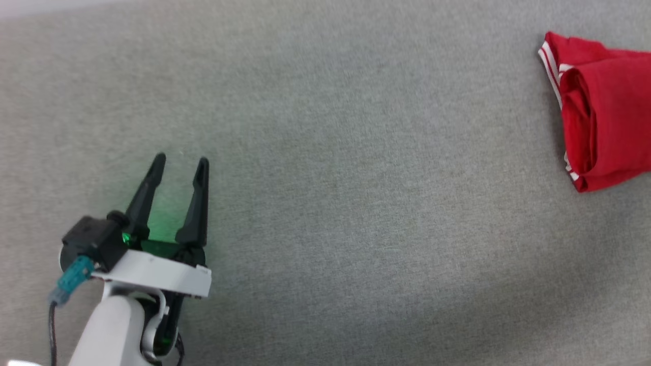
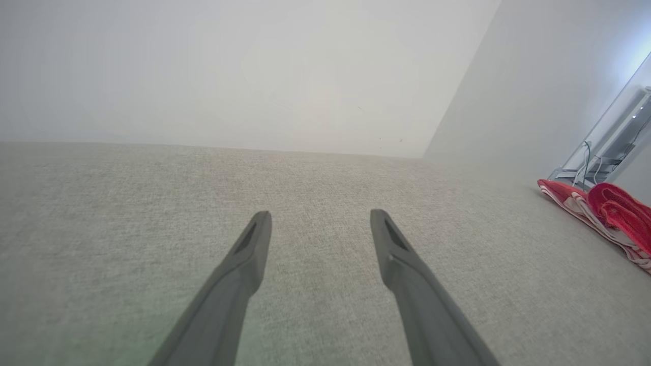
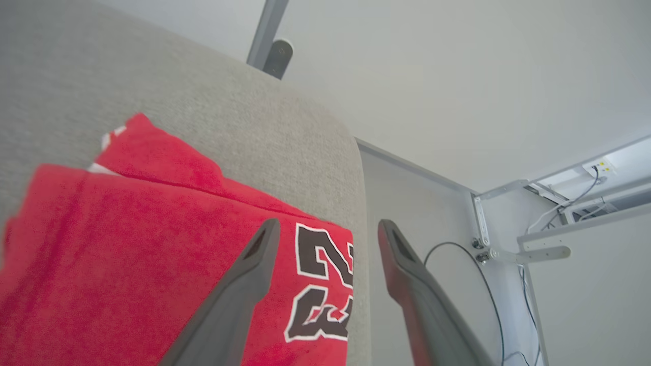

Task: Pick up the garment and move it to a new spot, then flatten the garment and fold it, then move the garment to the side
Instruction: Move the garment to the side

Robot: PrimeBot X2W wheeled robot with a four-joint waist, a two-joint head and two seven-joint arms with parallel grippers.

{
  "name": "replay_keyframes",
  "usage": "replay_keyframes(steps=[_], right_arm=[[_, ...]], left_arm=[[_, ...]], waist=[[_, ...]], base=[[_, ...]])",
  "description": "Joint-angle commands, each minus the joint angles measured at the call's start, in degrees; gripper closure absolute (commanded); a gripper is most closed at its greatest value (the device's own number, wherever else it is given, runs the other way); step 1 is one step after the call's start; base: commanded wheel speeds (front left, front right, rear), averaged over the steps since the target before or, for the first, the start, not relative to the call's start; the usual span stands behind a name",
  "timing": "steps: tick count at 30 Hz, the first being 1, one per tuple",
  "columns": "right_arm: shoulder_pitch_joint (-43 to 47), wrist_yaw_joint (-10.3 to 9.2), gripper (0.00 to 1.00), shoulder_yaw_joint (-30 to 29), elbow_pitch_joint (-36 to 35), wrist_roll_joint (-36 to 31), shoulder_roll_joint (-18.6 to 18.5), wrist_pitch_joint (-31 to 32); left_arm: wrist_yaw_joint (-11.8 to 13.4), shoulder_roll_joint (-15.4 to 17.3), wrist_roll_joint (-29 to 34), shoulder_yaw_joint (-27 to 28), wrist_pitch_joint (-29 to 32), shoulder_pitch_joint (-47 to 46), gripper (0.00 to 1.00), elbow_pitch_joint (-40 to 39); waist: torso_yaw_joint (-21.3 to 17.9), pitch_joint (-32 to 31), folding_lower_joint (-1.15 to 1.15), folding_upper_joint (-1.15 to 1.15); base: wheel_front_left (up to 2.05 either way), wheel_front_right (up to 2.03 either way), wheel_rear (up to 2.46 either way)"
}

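Partly cut black "2" on garment (image 3: 127, 254)

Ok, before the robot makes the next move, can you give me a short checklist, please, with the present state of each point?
1. The left gripper is open and empty: ok.
2. The right gripper is open, not closed on the shirt: ok.
3. The shirt is folded: ok.
4. The shirt lies at the right side of the table: ok.
5. The whole shirt rests on the table, nothing hanging over the edge: cannot tell; the head view cuts it off.
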Motion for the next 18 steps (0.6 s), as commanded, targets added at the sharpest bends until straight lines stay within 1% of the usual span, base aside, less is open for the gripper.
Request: replay_keyframes(steps=[1,7,10,13,18], right_arm=[[0.7,-0.08,0.0,0.1,-0.4,0.8,0.5,-0.8],[4.1,-0.08,0.0,0.3,-2.6,2.9,2.2,-7.1],[7.6,-0.08,0.0,0.2,-3.7,4.1,3.3,-10.4],[10.9,-0.08,0.0,0.1,-4.9,5.2,4.2,-12.5],[16.9,-0.08,0.0,-1.2,-6.5,5.9,5.5,-14.3]], left_arm=[[-0.2,-0.1,-0.3,0.3,0.0,0.9,0.0,0.1],[-0.2,-1.2,-0.4,1.5,0.0,3.7,0.0,0.8],[-0.2,-1.8,-0.6,2.1,0.0,5.5,0.0,1.4],[-0.2,-2.1,-0.7,2.9,0.0,7.3,0.0,1.7],[-0.2,-2.3,-0.8,4.3,0.0,10.5,0.0,1.9]], waist=[[1.4,-2.5,0.0,0.0],[4.0,-7.8,0.0,0.0],[5.4,-10.8,0.0,0.0],[6.8,-13.7,0.0,0.0],[8.8,-18.0,0.0,0.0]], base=[[0.0,0.0,0.0],[0.0,0.0,0.0],[0.0,0.0,0.0],[0.0,0.0,0.0],[0.0,0.0,0.0]])
